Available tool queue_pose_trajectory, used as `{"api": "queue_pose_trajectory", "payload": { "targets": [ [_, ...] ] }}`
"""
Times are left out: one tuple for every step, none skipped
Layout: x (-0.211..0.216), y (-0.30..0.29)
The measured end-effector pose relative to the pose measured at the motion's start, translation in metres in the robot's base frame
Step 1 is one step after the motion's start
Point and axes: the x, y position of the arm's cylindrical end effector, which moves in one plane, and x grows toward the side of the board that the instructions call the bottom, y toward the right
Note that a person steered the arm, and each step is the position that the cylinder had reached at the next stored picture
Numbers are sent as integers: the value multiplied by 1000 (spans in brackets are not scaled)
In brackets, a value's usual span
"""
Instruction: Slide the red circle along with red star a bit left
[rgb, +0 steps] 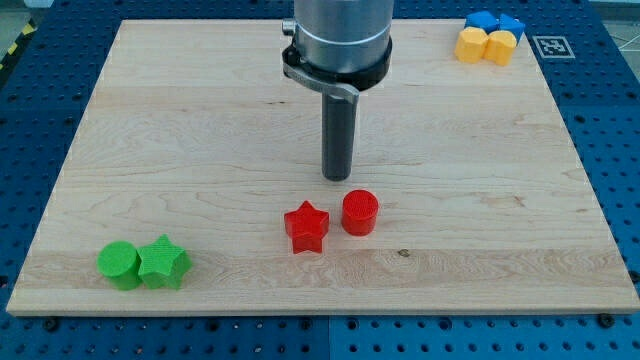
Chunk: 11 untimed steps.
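A red circle (360, 212) stands on the wooden board just right of a red star (306, 227); the two nearly touch. My tip (337, 177) is the lower end of the dark rod, just above the red circle toward the view's top and a little to its left. The tip stands apart from both red blocks by a small gap.
A green circle (119, 265) and a green star (163, 263) sit together at the bottom left. A yellow block (485, 46) and a blue block (494, 22) sit together at the top right corner. The board (200, 120) lies on a blue perforated table.
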Motion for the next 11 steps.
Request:
{"api": "queue_pose_trajectory", "payload": {
  "targets": [
    [21, 7],
    [43, 7],
    [39, 8],
    [32, 33],
    [45, 61],
    [73, 67],
    [77, 47],
    [77, 0],
    [79, -26],
    [82, -35],
    [82, -46]
  ]
}}
